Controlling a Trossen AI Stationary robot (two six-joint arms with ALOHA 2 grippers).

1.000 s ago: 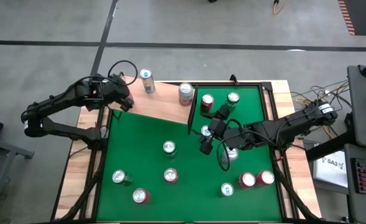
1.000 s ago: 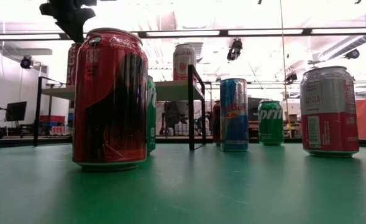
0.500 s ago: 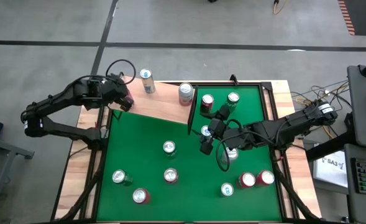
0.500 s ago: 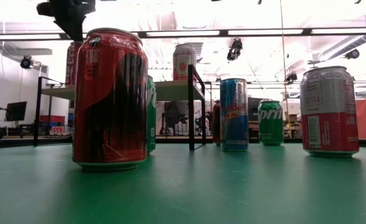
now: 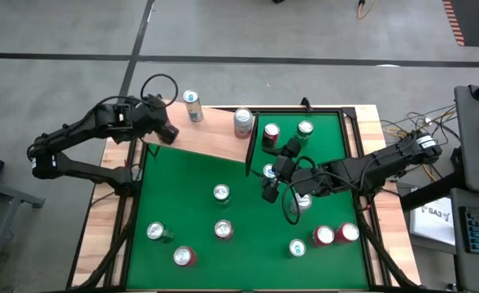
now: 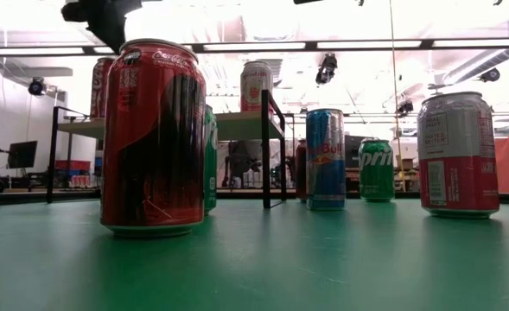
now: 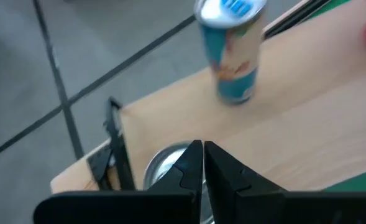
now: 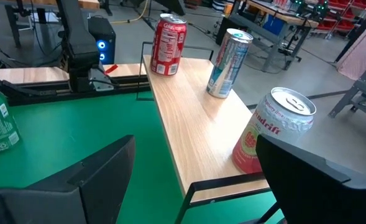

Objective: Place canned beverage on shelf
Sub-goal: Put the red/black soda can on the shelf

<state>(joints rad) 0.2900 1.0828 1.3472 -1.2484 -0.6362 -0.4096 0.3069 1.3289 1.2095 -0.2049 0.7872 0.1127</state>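
A pale wood-grain shelf [image 5: 215, 134] is set across the far left corner of the bench, with a thin dark upright end panel [image 5: 249, 145]. Three cans are stood upright on it: a red can [image 8: 168, 45], a slim teal-and-silver can [image 5: 192, 106] and a pink-and-white can [image 5: 243, 122] nearest the panel.

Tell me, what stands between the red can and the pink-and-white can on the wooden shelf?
A slim blue-and-silver can, standing on the pale wooden shelf; the right wrist view shows it.

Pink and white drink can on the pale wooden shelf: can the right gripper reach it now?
Probably yes: the open right gripper faces the pink and white can closely, with nothing between.
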